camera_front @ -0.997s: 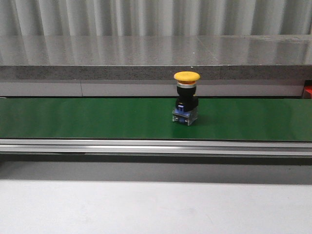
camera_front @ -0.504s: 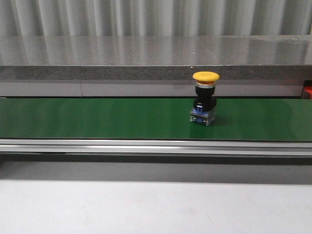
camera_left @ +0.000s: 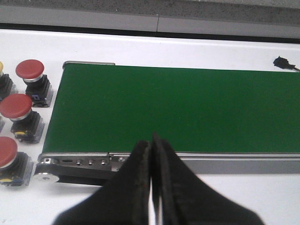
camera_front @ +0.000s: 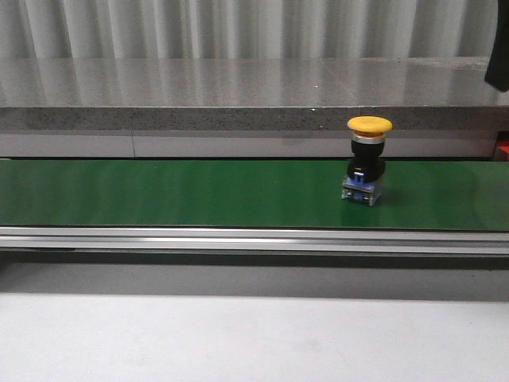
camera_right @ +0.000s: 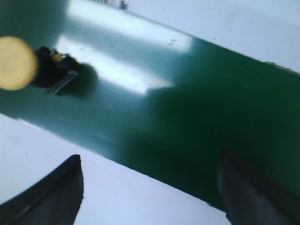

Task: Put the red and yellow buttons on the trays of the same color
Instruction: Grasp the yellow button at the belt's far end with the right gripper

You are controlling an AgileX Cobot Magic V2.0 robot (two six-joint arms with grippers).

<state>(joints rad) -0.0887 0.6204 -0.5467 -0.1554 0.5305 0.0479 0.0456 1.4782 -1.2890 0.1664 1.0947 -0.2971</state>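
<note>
A yellow button [camera_front: 369, 159] with a black body and a clear base stands upright on the green conveyor belt [camera_front: 159, 195], right of its middle. In the blurred right wrist view the yellow button [camera_right: 16, 63] is off to one side on the belt. My right gripper [camera_right: 150, 157] hangs open and empty over the belt's edge, well apart from it. My left gripper [camera_left: 152, 140] is shut on nothing at the near rail of the belt's end. Three red buttons [camera_left: 16, 107] stand on the white surface beside that end. No trays are in view.
A grey stone ledge [camera_front: 238, 87] runs behind the belt. A metal rail [camera_front: 238, 239] borders its front edge, with white table [camera_front: 238, 334] below. A red sliver [camera_front: 503, 149] shows at the right edge. A dark part of an arm [camera_front: 497, 48] hangs top right.
The yellow button has travelled to the right along the belt, still upright. A dark part of an arm has come into the top right corner of the front view.
</note>
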